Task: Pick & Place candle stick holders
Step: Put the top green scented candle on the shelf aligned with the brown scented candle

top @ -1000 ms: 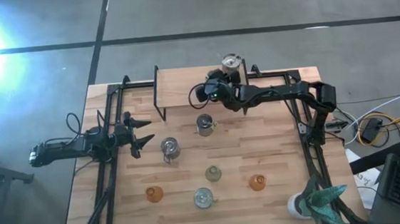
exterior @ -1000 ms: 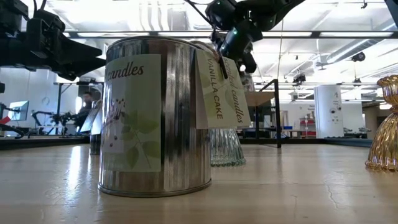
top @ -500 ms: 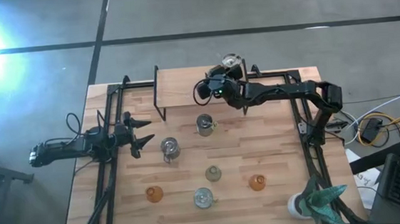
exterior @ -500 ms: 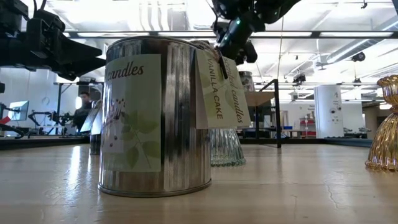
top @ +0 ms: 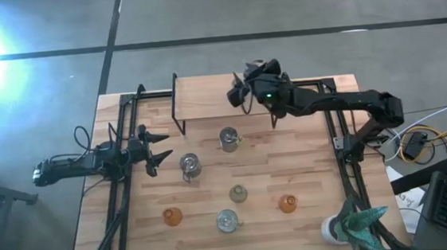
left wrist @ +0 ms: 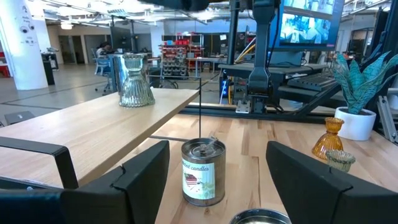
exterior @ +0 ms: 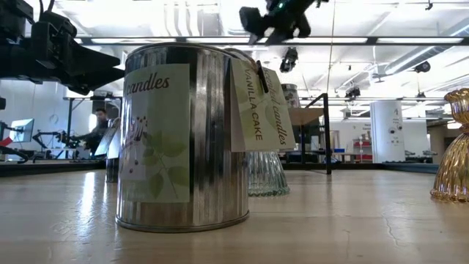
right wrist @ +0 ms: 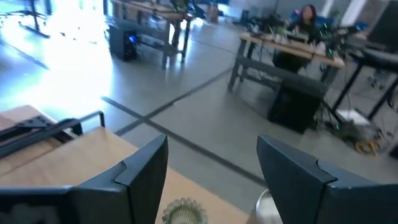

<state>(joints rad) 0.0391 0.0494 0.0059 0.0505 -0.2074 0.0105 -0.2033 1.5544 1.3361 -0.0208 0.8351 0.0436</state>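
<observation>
My right gripper [top: 241,93] hangs open and empty high above the raised wooden shelf [top: 205,98] at the table's far side. It also shows at the top of the low view [exterior: 275,18]. A clear glass holder [top: 255,63] stands on the shelf just past it, and its rim shows below the fingers in the right wrist view [right wrist: 183,213]. Three silvery tins [top: 228,138], [top: 189,165], [top: 227,220], a pale green holder [top: 238,193] and two amber holders [top: 172,217], [top: 287,205] stand on the table. My left gripper [top: 157,148] waits open at the table's left.
A white pot with a teal plant [top: 351,223] stands at the near right corner. Black frame rails [top: 124,181] run along the table's left and right sides. In the low view a candle tin [exterior: 183,139] stands close to the camera.
My right gripper has risen and gone toward the table's right and far edges, staying above the shelf. It has opened wider and is empty. Nothing on the table has moved.
</observation>
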